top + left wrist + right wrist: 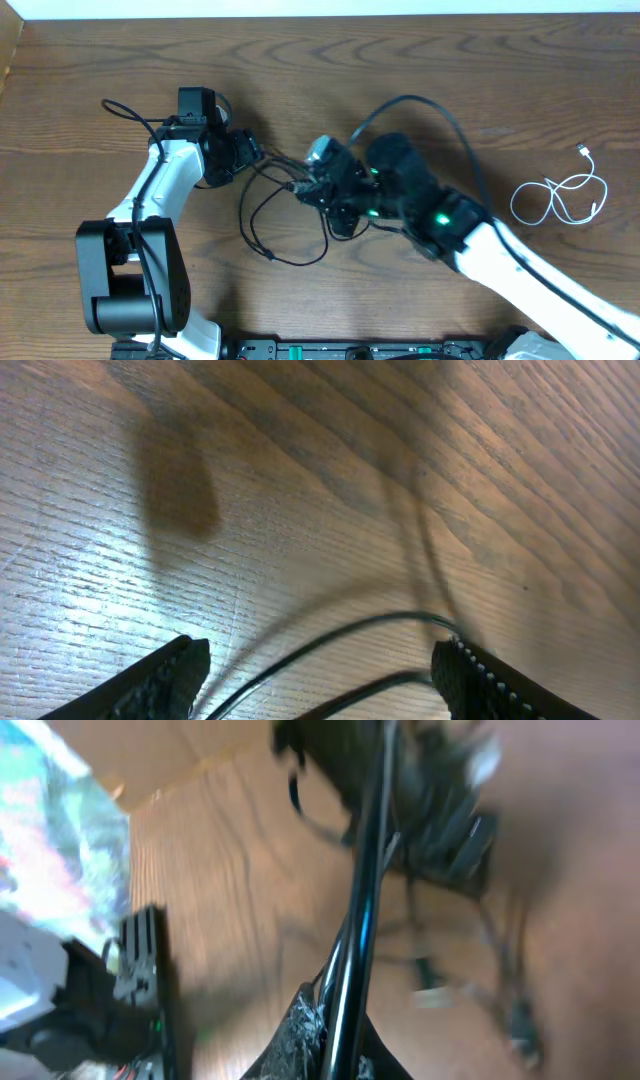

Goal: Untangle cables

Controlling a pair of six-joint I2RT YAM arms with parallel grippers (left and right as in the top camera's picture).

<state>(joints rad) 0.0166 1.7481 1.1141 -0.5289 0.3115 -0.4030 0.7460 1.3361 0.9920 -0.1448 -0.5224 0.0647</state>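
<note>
Black cables (pixel 272 257) tangled at the middle of the surface (pixel 450 90) between both arms, left fingers (pixel 165 675) apart astride two strands, right fingers (pixel 300 1035) pinched together on one black strand, white cable (pixel 560 197) coiled loose, well apart at right

A black cable (pixel 362 890) is pinched between the closed fingers of the right gripper (pixel 325 1025) and held straight. Farther off, a blurred tangle of dark cords (pixel 440 820) is seen above the wooden table (pixel 220 890).

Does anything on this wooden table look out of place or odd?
The thin black cables form a tangled knot at the middle of the wooden table. The thin white cable lies alone, loosely coiled, far to the right. No damage shows.
</note>
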